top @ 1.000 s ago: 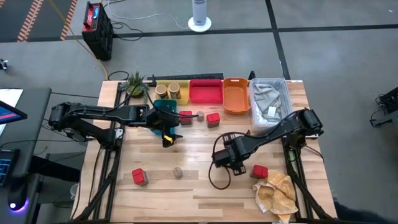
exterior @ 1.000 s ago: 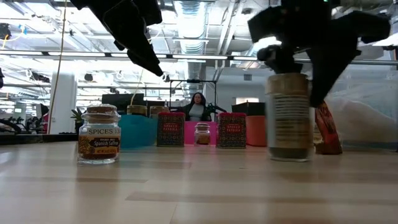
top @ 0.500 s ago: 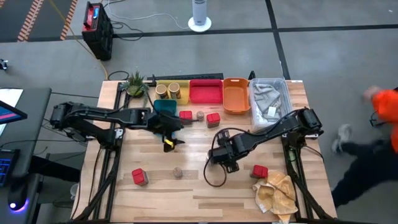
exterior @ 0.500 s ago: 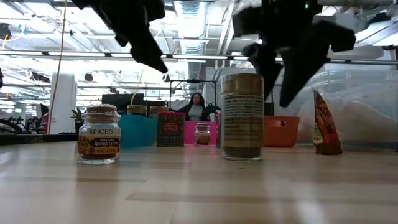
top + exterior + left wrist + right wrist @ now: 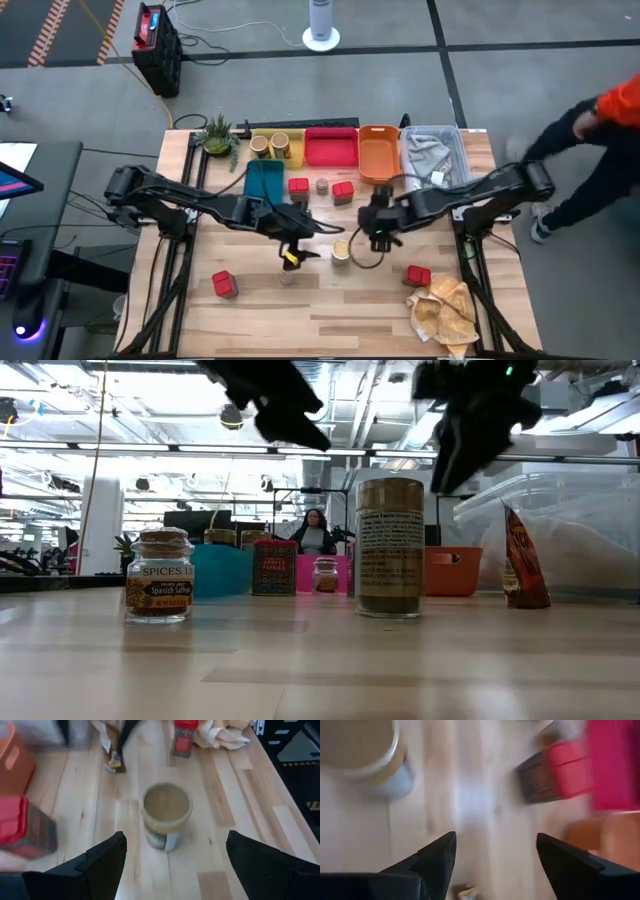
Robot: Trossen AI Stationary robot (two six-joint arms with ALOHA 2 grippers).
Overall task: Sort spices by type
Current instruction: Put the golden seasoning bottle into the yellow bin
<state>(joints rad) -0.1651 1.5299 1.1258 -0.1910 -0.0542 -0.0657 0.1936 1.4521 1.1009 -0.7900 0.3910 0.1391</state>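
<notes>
Overhead, the wooden table carries a far row of trays — yellow tray, red tray, orange tray and a clear bin, with a teal tray just nearer. A person, cut off at the frame's right edge, stands on the grey floor beside the table. The left gripper reaches in from the left, its fingers spread wide with nothing between them; the tall tan jar stands upright just right of it, near the table's centre. The right gripper sits just right of and beyond that jar, fingers likewise apart and empty; its wrist view is motion-blurred. A crumpled paper wad lies at the near right corner, a red box touching its far side. Two red boxes flank a tiny jar near the trays; another red box sits near left. A small round jar shows clearly at table height — overhead it is partly hidden under the left gripper.
</notes>
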